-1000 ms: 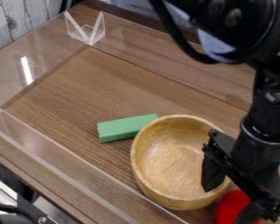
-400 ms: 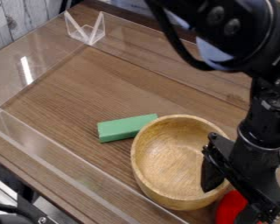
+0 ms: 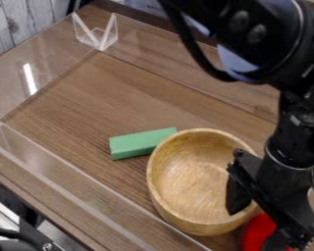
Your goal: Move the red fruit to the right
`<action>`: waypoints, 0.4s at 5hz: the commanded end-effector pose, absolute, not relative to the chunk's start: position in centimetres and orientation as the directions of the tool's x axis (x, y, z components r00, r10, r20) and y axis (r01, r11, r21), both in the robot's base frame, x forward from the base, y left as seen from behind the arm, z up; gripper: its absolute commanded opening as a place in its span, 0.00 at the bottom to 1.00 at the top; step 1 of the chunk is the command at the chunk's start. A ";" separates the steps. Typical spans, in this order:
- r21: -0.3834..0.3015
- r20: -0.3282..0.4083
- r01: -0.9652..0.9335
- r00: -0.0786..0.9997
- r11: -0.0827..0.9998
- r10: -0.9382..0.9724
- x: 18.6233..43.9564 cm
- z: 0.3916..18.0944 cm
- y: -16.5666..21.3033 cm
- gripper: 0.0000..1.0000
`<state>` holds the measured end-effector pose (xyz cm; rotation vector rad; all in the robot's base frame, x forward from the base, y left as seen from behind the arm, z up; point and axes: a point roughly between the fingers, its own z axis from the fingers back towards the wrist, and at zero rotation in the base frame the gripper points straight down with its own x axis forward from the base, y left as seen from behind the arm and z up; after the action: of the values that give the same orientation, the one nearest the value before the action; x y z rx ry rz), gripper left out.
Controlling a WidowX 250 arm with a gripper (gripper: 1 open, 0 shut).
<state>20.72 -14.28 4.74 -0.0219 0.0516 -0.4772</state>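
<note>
Spanning the frame, a wood-grain table (image 3: pixel 146 98) carries the red fruit (image 3: pixel 261 234) under a pincer (image 3: pixel 269 218) of unclear grip.

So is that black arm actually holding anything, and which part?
It looks to be on the red fruit, fingers coming down over its top, but they hide the contact, so a real grip cannot be told.

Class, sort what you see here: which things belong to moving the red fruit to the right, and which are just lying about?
Belongs to the job:
red fruit
hand, over the fruit

Just lying about:
wooden bowl
green block
clear stand, at the back
</note>
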 end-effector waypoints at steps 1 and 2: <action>-0.026 0.000 0.470 0.882 0.882 -0.470 21.0 5.4 -14.5 1.00; -0.021 0.017 0.473 0.881 0.881 -0.473 21.0 5.5 -14.5 1.00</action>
<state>20.79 -14.31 4.52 -0.0145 0.0330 -0.4844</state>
